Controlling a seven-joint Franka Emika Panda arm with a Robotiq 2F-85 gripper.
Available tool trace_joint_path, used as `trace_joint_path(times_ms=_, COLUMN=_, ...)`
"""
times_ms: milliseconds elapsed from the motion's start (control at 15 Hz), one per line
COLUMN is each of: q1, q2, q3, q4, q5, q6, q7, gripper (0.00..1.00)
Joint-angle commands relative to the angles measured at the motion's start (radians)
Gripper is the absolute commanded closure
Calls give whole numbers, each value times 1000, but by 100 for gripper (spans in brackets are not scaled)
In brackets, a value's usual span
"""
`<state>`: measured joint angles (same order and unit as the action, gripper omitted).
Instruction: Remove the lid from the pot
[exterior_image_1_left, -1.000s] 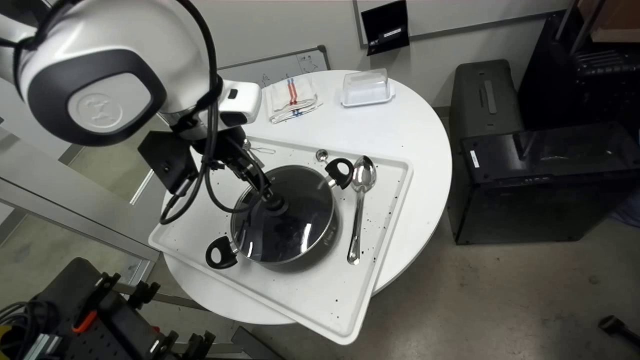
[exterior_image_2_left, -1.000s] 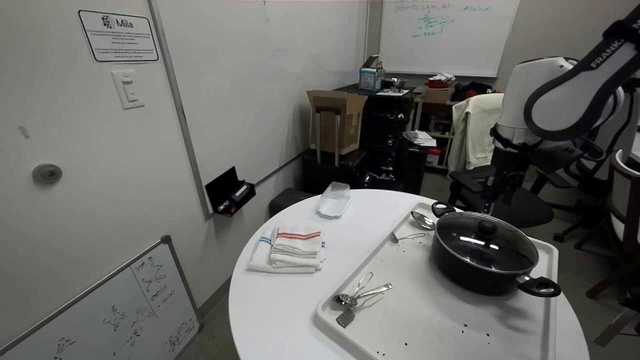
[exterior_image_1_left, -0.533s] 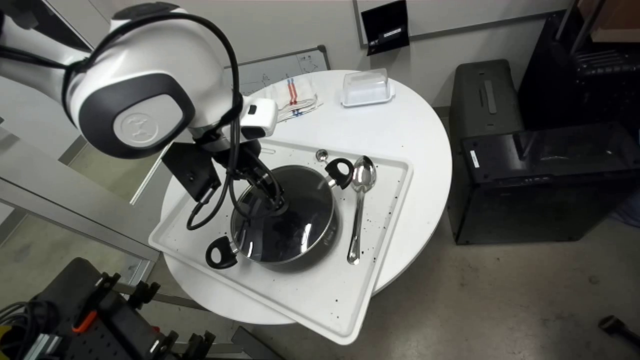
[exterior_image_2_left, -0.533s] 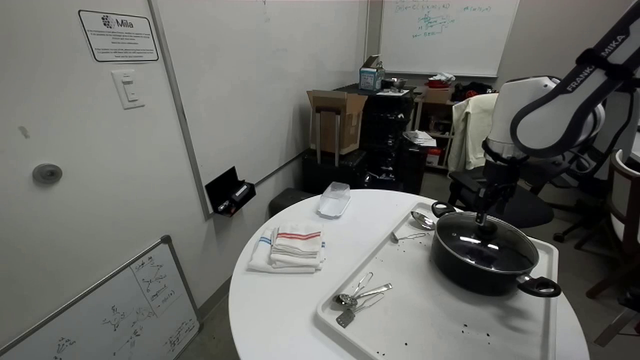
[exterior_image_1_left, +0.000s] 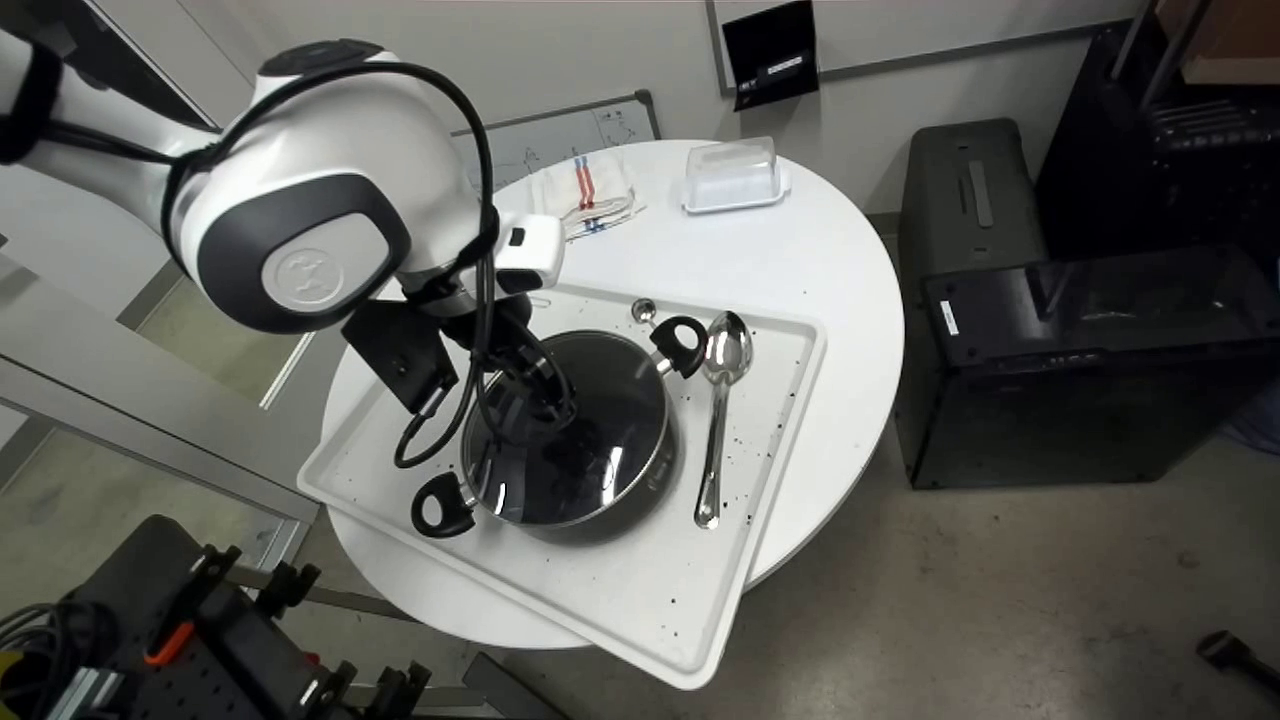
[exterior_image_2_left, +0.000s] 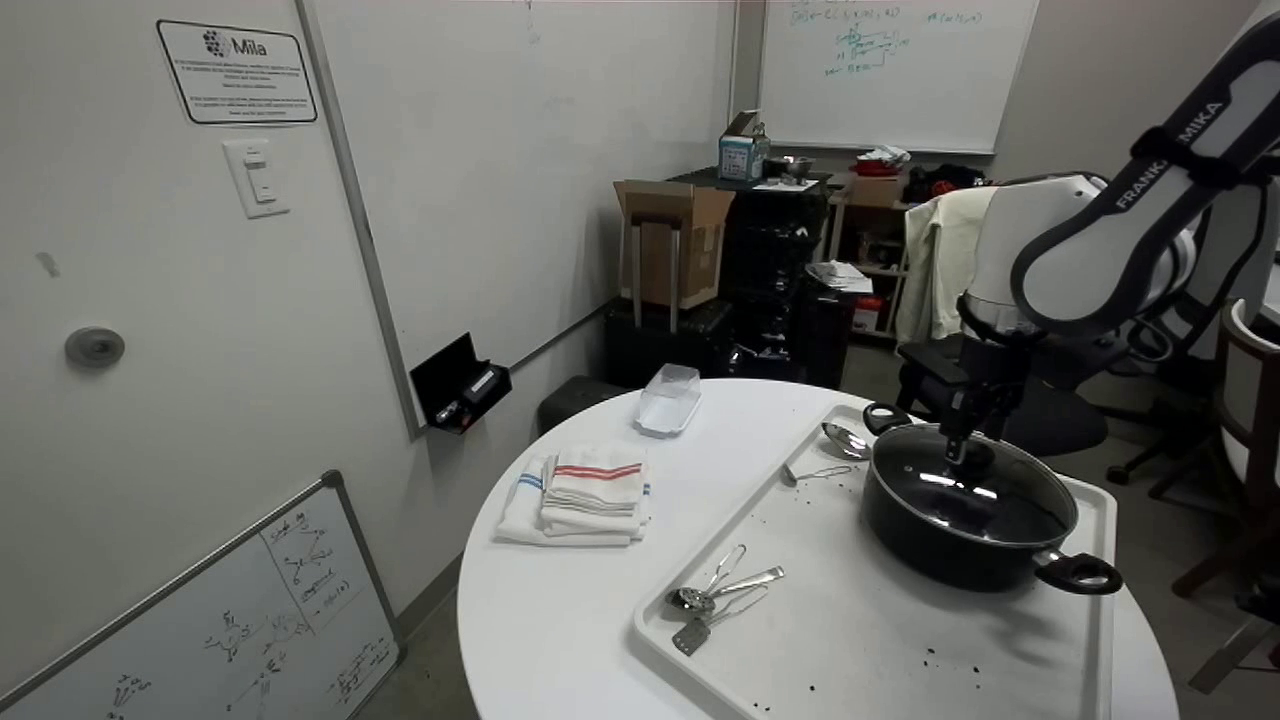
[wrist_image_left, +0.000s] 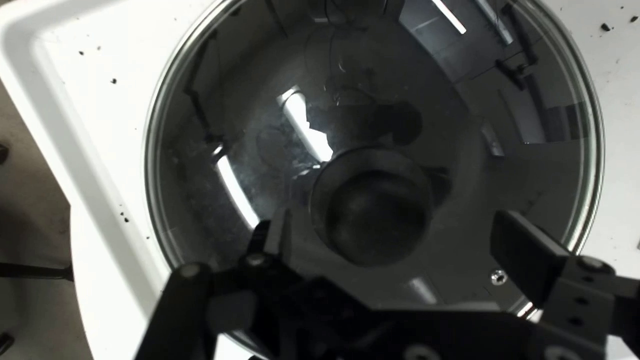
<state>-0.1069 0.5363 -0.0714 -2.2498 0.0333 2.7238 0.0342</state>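
Note:
The glass lid (exterior_image_1_left: 625, 410) with a thin metal rim lies flat on the black pot (exterior_image_1_left: 655, 490). In an exterior view the lid (exterior_image_2_left: 1025, 505) also sits on the pot (exterior_image_2_left: 930, 550), whose two loop handles stick out. My gripper (exterior_image_2_left: 958, 450) points down at the lid's centre, and it hides most of the knob in an exterior view (exterior_image_1_left: 560, 410). In the wrist view the open gripper (wrist_image_left: 392, 225) has one finger on each side of the dark knob (wrist_image_left: 377, 217), apart from it. The lid (wrist_image_left: 240, 125) fills most of that view.
The pot stands on a white tray (exterior_image_1_left: 560, 615) on a round white table (exterior_image_1_left: 850, 290). A large metal spoon (exterior_image_1_left: 715, 430) lies beside the pot. Small utensils (exterior_image_2_left: 715, 600) lie in a tray corner. Folded towels (exterior_image_2_left: 590, 500) and a clear-lidded dish (exterior_image_2_left: 668, 402) stand on the table.
My gripper has come down to the lid's knob from above. The lid and pot have not moved.

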Motion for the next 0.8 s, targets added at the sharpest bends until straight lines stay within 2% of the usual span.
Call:
trace_joint_path(times_ms=0, q1=13, q2=18, q3=-9, q4=9, q5=-7, q6=25, q7=2, gripper=0)
trace_joint_path(times_ms=533, q1=14, q2=23, q3=-12, q4=11, q5=-8, q6=26, q7=3, gripper=0)
trace_joint_path(times_ms=600, q1=14, q2=23, q3=-12, q4=11, q5=-8, q6=28, q7=3, gripper=25)
trace_joint_path(times_ms=667, q1=13, q2=22, q3=-11, q4=11, q5=-7, q6=29, q7=2, gripper=26)
trace_joint_path(times_ms=733, q1=12, q2=21, q3=-11, q4=11, q5=-7, q6=29, q7=2, gripper=33)
